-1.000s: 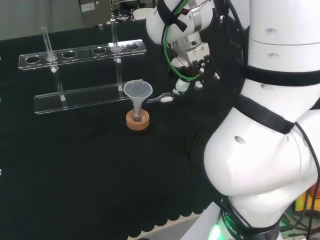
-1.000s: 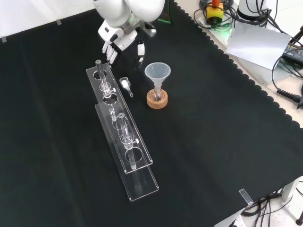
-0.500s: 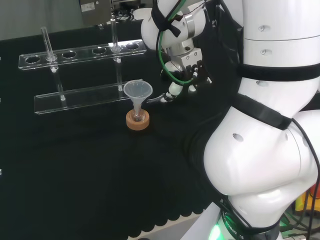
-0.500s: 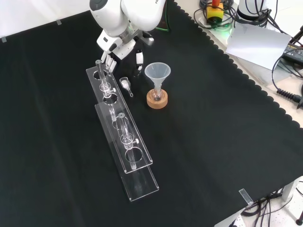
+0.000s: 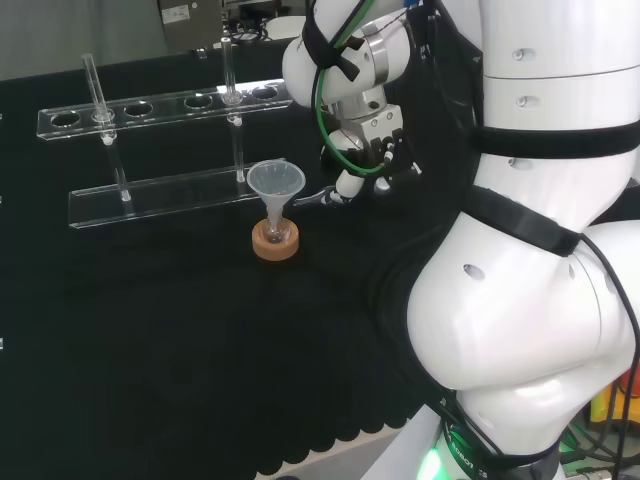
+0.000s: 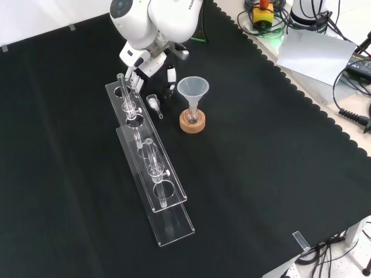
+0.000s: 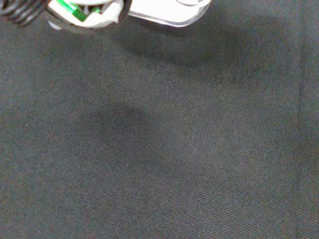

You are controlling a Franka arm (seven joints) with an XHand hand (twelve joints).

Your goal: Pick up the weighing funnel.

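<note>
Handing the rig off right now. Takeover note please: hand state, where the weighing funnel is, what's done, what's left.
Hand: open, fingers pointing down toward the cloth, holding nothing.
Weighing funnel: lies on the cloth between the clear rack and the funnel, which stands in its flask on the cork ring. In the front view the hand is just above the weighing funnel. I can't tell if it touches.
Done: hand is placed next to the weighing funnel; no grasp yet.
Left: close the fingers on the weighing funnel and lift it off the cloth, keeping clear of the rack and the funnel.
</note>
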